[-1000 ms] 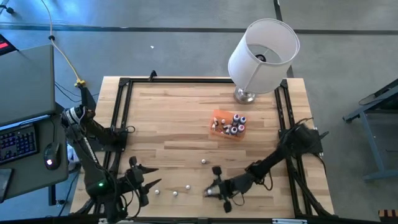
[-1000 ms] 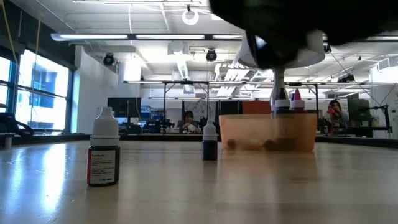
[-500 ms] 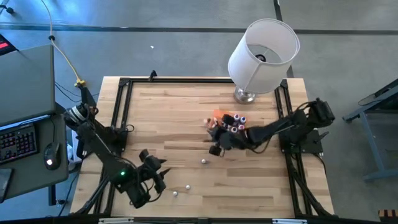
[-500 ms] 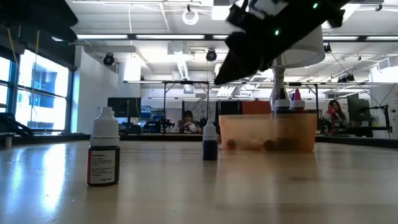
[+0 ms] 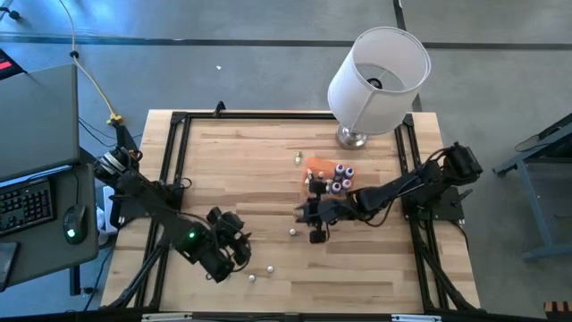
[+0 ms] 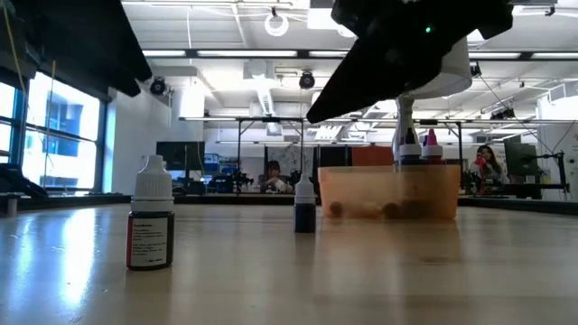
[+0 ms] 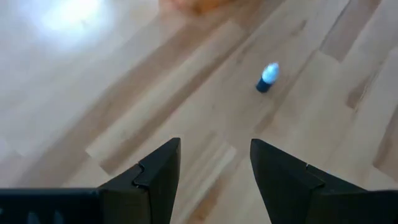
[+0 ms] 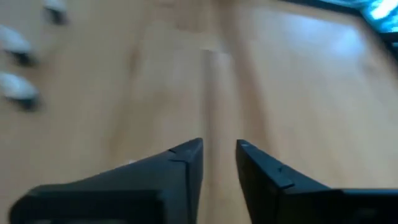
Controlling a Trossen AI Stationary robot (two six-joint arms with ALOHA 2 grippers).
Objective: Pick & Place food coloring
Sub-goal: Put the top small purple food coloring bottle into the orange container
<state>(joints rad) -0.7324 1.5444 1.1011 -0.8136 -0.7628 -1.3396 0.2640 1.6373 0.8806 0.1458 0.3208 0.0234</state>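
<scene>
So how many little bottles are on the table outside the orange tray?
4 bottles: one beside the tray, one near the right gripper, two by the left gripper. The arms may hide more.

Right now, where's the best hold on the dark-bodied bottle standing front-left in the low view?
Probably the labelled body of the bottle, below the white cap, coming straight down, one claw finger each side. It stands upright and alone on the table, flanks free; the narrow cap could slip.

The left pincer (image 5: 234, 253) hung parted near the front; the right pincer (image 5: 315, 224) reached mid-surface, fingers narrowly apart, empty.
</scene>
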